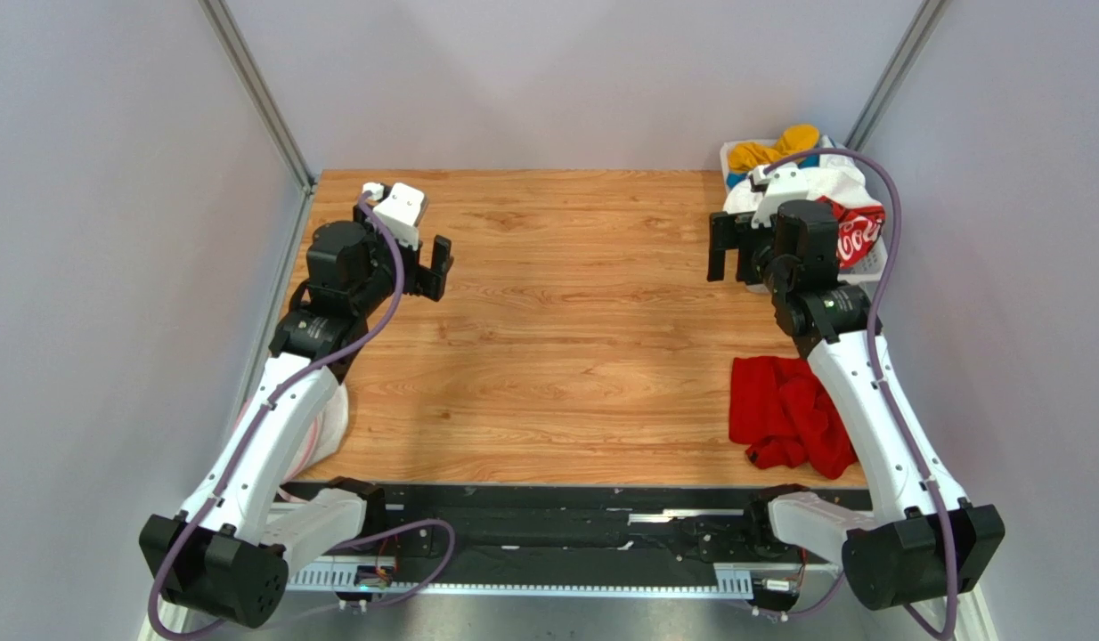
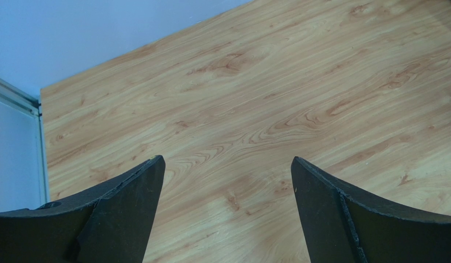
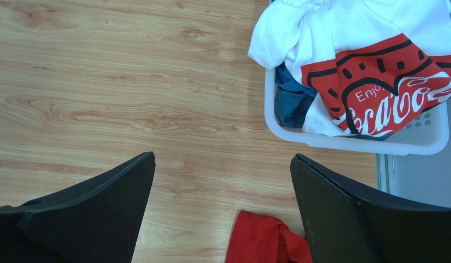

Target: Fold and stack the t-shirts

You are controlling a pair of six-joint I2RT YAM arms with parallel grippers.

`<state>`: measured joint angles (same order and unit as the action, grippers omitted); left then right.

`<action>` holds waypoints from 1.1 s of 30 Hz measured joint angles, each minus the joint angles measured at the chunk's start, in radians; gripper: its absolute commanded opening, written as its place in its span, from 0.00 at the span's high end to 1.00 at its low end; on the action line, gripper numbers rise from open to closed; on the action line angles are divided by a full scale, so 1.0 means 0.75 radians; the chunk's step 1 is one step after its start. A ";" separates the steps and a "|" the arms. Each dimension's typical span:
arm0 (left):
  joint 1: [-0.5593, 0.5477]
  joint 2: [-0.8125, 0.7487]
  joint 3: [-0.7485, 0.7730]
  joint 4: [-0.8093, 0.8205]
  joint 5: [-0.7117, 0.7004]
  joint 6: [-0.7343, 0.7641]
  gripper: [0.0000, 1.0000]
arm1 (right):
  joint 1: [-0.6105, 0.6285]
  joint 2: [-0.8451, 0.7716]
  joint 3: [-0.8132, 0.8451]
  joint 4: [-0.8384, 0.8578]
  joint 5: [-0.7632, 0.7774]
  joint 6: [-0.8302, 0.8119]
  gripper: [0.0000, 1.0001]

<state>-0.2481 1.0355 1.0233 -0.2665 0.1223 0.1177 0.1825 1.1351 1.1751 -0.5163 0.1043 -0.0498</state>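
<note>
A plain red t-shirt (image 1: 786, 413) lies crumpled on the table at the near right; its edge shows in the right wrist view (image 3: 263, 241). The white t-shirt with the red chest print (image 3: 376, 82) is heaped in the white basket (image 3: 354, 143) at the far right corner, over a blue t-shirt (image 3: 292, 98). A yellow t-shirt (image 1: 777, 147) sits at the back of the basket. My right gripper (image 1: 737, 247) is open and empty, held above the table left of the basket. My left gripper (image 1: 436, 267) is open and empty above bare wood at the far left.
The wooden table (image 1: 568, 334) is walled in by grey panels on the left, back and right. The basket (image 1: 733, 163) fills the far right corner. Some white cloth (image 1: 325, 425) hangs off the table's left edge by the left arm.
</note>
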 measured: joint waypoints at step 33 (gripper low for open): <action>0.000 0.120 0.000 -0.002 -0.016 0.087 0.18 | -0.239 0.662 0.401 -0.073 0.224 -0.152 0.39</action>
<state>-0.2481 1.1255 1.0233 -0.2680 0.1104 0.1833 0.0032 1.6314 1.4757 -0.5709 0.2726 -0.1638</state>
